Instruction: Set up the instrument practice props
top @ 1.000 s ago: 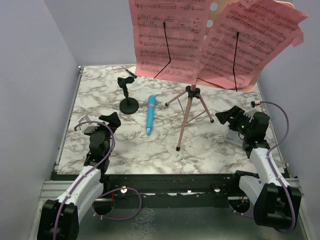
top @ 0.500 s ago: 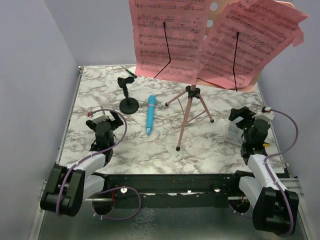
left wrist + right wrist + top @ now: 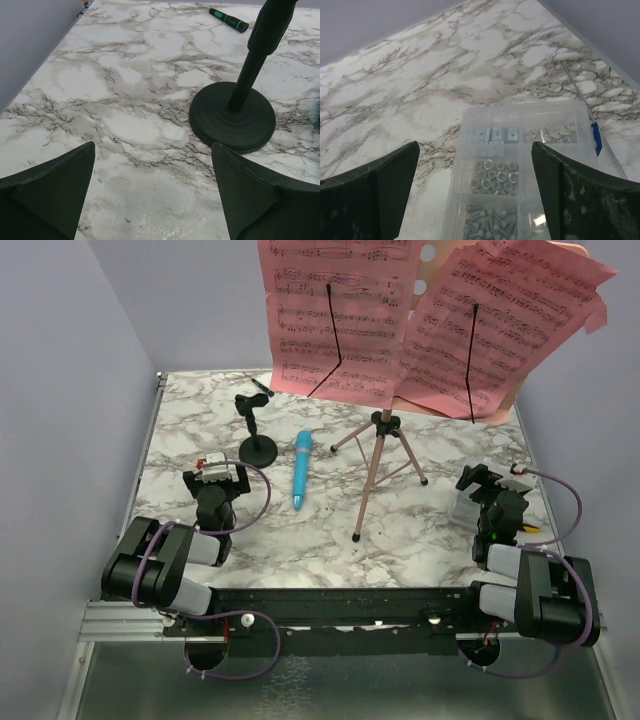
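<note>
The salmon-pink music stand (image 3: 379,454) stands on its thin tripod legs at the middle back of the table. Its hole-punched desk (image 3: 428,254) holds two pink sheet-music pages, one on the left (image 3: 335,315) and one on the right (image 3: 500,325). The light-blue stick (image 3: 301,470) lies flat on the marble, left of the tripod. My left gripper (image 3: 219,483) (image 3: 152,150) is open and empty, low over the table near the front left. My right gripper (image 3: 488,485) (image 3: 475,147) is open and empty above a clear parts box.
A small black stand with a round base (image 3: 257,436) (image 3: 232,117) is just ahead of the left gripper. A green-black pen (image 3: 261,387) (image 3: 228,19) lies at the back. The clear box of nuts and screws (image 3: 520,170) sits at the front right, with a thin rod (image 3: 592,120) beside it.
Both arms have folded back toward their bases, with the wrists now low over the near table. Both grippers stayed open, and the stand, pages and stick have not moved.
</note>
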You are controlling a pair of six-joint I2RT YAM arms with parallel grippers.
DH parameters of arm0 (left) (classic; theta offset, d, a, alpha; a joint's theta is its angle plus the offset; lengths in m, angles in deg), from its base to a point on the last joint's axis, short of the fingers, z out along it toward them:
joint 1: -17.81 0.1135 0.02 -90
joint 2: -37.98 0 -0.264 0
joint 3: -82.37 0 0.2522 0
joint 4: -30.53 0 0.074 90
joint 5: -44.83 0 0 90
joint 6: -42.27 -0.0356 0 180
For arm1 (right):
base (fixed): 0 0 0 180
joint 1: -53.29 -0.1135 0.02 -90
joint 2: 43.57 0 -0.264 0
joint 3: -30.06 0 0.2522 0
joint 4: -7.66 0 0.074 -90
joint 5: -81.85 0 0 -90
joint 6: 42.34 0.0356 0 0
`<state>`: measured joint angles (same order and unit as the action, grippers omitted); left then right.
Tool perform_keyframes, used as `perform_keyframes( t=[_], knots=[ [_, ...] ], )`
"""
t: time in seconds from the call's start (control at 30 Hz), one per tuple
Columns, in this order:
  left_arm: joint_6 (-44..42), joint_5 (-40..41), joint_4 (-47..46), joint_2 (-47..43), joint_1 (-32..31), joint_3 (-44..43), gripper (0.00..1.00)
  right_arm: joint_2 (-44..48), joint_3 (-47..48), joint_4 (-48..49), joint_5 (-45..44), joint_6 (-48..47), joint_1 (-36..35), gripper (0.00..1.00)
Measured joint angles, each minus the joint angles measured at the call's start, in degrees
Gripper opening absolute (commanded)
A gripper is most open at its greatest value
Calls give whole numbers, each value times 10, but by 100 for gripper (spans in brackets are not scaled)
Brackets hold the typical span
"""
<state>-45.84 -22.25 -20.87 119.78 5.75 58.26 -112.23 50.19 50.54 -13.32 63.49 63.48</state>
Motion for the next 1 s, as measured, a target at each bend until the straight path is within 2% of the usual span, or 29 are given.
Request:
perform_keyframes(
  t=[0.1, 0.2, 0.27, 0.6, 1.0],
  knots=[
    [-23, -2, -79, 35, 0, 10, 99, -30, 0, 52, 4, -20, 0, 96],
    [-41, -6, -150, 111, 0, 17, 99, -58, 0, 93, 6, -32, 0, 95],
    [-48, -7, -158, 136, 0, 20, 99, -77, 0, 114, 7, -37, 0, 95],
    [-57, -9, -176, 138, 0, 6, 99, -190, -3, 245, 26, -69, -21, 100],
    [-55, -7, -140, 138, 3, -23, 99, -194, 77, 159, 33, -121, -60, 100]
  ],
)
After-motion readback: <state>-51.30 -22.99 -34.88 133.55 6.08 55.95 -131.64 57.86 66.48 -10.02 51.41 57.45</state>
